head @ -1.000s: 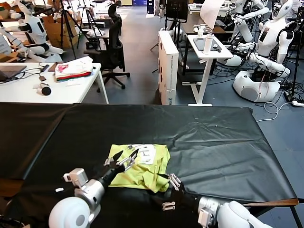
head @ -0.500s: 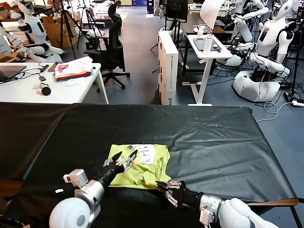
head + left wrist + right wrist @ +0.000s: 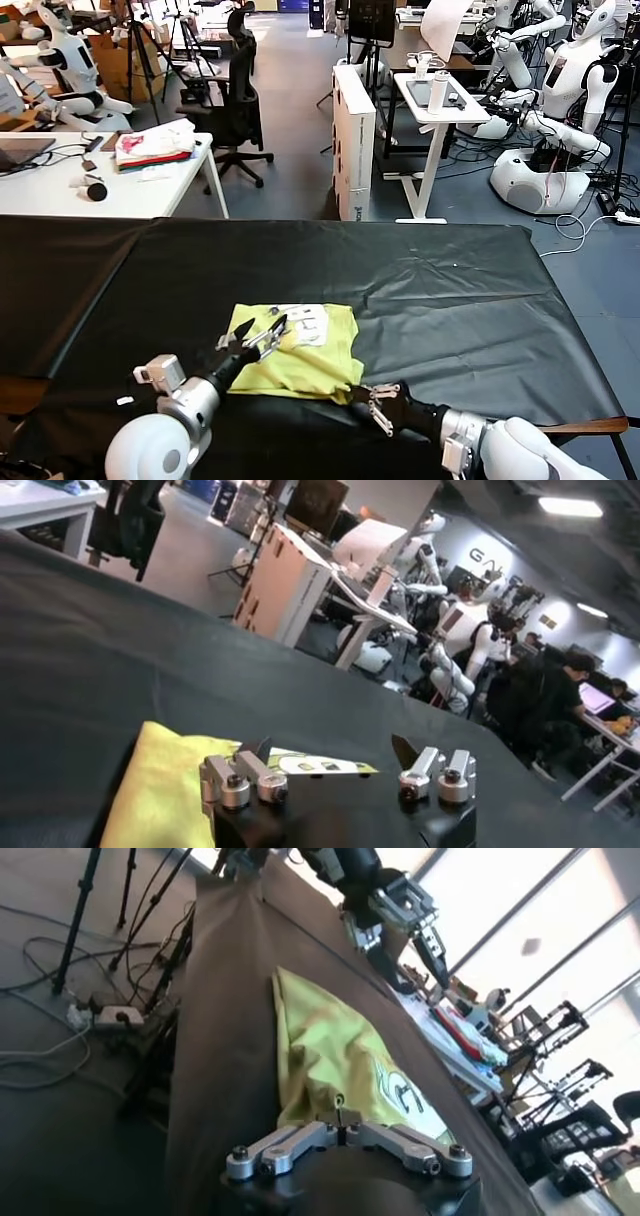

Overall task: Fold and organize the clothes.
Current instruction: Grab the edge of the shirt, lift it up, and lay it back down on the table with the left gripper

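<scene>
Black cloth is spread over the whole desk [image 3: 450, 300] in the foreground, and a workshop floor with parked robots and furniture is seen beyond it. At the far left a white side table [image 3: 60, 190] carries a folded white-pink-red fabric pile [image 3: 155, 145], a dark cylindrical object [image 3: 95, 190] and some cables. A black office chair [image 3: 238, 95] stands just past that table, and a tall white box [image 3: 353, 140] stands near the middle of the floor. Further right, a narrow white stand [image 3: 440, 100] holds a white bottle [image 3: 439, 88], and several white robots [image 3: 560, 90] are parked at the right edge. On the desk, the left hand [image 3: 254, 337] is held with its fingers wide apart over the far-left part of the yellow T-shirt [image 3: 310, 355], and nothing is gripped by it. The T-shirt lies folded into a rough rectangle at the near middle of the desk, its white printed graphic [image 3: 305, 322] turned up at the far edge. At the shirt's near-right corner the right hand [image 3: 377, 405] is closed tight, and in the right wrist view a pinch of the yellow hem [image 3: 340, 1103] is seen caught between its fingertips. Nothing stands between the two hands and the shirt.
</scene>
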You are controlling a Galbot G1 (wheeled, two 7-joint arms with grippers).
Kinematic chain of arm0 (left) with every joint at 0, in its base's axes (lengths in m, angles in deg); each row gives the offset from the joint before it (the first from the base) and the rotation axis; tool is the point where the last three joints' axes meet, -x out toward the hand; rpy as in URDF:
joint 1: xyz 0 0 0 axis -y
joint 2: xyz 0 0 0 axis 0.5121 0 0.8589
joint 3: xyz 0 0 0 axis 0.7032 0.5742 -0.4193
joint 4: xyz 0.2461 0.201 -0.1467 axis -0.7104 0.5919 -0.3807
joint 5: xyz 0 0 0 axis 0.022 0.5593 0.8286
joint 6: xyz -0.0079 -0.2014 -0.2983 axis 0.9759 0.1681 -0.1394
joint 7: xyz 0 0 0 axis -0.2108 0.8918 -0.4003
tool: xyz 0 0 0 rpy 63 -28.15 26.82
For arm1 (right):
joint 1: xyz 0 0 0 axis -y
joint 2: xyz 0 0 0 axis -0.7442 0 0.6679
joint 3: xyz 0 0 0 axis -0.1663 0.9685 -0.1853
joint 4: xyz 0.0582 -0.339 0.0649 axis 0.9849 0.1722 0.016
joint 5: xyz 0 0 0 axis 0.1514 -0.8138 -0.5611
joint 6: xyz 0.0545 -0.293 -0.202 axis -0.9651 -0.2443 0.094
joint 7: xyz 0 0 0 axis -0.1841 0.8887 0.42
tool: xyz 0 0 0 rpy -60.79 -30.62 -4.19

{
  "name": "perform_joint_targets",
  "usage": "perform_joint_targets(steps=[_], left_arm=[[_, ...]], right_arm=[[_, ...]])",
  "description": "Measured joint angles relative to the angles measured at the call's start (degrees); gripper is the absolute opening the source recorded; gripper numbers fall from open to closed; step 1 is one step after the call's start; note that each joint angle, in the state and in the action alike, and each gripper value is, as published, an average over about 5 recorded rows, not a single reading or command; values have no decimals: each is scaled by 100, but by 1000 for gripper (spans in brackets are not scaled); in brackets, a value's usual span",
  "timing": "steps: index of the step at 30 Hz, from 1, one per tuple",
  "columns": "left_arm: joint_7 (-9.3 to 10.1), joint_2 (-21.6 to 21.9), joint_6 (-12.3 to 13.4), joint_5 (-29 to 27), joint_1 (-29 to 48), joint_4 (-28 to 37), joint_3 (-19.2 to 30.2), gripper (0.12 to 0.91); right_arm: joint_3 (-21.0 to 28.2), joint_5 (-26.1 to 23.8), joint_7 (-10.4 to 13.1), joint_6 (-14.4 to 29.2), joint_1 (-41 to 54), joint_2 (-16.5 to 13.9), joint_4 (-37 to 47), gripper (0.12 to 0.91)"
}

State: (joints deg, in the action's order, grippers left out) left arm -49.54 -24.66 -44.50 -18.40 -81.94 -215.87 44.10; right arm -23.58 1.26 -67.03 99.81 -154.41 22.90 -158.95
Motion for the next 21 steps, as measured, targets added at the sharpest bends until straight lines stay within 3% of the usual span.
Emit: perform_joint_targets(steps=[3,6,10,15,17,21], left_arm=[[-4,0,22,-19,1,12,-1,907],[-7,-2,67,-50,8,45,-1,907],[-10,0,176,-94,37,136,-15,907],[-20,-28,340,-150,114,295,-55,907],[-70,-56,473,-263,136,379,-76,907],[-260,-116,821,-584,105,579,-144,907]], right_arm=[[-191,154,-22,136,-155,-57,-92,152],[-393,270,-23,225,-335,-128,-177,262],[-646,576,146,160,-606,-137,-255,506],[-1027,1279,583,-306,-893,92,-277,810],[-1214,1662,749,-548,-963,232,-308,877],[-1621,2560,1021,-1049,-1035,488,-398,905]])
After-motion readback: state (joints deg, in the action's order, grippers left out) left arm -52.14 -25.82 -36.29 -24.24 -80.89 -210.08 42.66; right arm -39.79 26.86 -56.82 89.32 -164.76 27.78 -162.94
